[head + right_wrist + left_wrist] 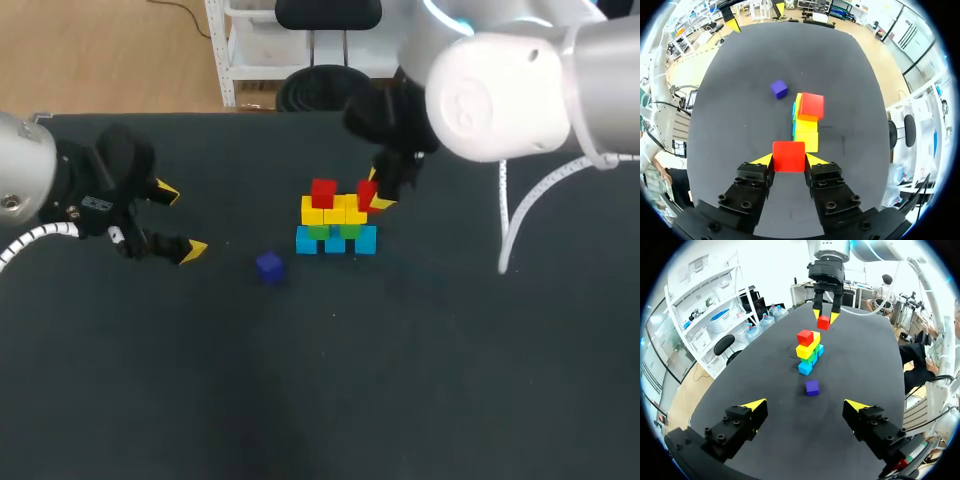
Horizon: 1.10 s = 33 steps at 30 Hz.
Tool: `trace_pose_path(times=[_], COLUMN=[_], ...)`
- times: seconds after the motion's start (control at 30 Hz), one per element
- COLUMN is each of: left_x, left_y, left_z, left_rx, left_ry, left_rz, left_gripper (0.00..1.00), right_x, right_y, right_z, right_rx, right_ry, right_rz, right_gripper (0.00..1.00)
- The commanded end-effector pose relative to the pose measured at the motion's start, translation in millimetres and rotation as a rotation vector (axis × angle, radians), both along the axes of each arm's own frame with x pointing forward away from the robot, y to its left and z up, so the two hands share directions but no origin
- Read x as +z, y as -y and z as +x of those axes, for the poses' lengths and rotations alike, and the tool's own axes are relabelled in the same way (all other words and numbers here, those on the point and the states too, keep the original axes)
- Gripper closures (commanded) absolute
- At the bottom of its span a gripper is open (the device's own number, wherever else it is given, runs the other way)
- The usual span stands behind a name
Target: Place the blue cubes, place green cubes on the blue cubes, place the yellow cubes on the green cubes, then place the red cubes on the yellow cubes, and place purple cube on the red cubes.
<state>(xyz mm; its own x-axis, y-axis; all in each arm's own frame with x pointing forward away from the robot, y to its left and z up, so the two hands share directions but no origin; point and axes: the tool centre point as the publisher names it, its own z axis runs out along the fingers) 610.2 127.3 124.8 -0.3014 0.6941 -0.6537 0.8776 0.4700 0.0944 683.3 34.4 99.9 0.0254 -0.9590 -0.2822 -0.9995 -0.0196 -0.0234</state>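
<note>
The right gripper (789, 160), clamped on a red cube (788, 152), hangs just above the right end of the stack (336, 236); released off-centre, it could topple or knock the placed red cube (323, 192); the left gripper (180, 220), fingers apart, sits well left of the stack, the purple cube (269, 265) nearer.

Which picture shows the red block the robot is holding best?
The right wrist view: the held red block sits big and close between the yellow tips of the right end effector. The left wrist view shows it small, far beyond the stack. The head view shows it partly hidden by the end effector.
</note>
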Motion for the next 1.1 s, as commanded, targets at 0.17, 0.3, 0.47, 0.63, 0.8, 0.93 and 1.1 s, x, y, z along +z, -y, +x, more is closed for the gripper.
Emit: trace_pose_path(times=[0.17,0.3,0.47,0.63,0.8,0.93,1.1], left_x=[-1.2,-1.2,-1.2,-1.2,-1.2,-1.2,-1.2], left_y=[-2,-2,-2,-2,-2,-2,-2], left_z=[-0.1,-0.1,-0.1,-0.1,-0.1,-0.1,-0.1], left_rx=[-0.004,-0.004,-0.004,-0.004,-0.004,-0.004,-0.004], left_ry=[0.003,0.003,0.003,0.003,0.003,0.003,0.003], left_rz=[-0.007,-0.007,-0.007,-0.007,-0.007,-0.007,-0.007], left_gripper=[0.0,0.0,0.0,0.0,0.0,0.0,0.0], right_x=[1,-1,-4,-5,-6,-7,-9], right_y=[-7,-9,-15,-18,-19,-21,-22], right_z=[14.8,17.2,17.8,17.1,17.2,17.4,17.8], right_rx=[0.012,0.013,0.023,0.026,0.028,0.031,0.035], right_ry=[-0.017,-0.017,-0.027,-0.03,-0.033,-0.037,-0.041], right_rz=[-0.024,-0.028,-0.029,-0.027,-0.025,-0.027,-0.029], right_gripper=[1.0,1.0,1.0,1.0,1.0,1.0,1.0])
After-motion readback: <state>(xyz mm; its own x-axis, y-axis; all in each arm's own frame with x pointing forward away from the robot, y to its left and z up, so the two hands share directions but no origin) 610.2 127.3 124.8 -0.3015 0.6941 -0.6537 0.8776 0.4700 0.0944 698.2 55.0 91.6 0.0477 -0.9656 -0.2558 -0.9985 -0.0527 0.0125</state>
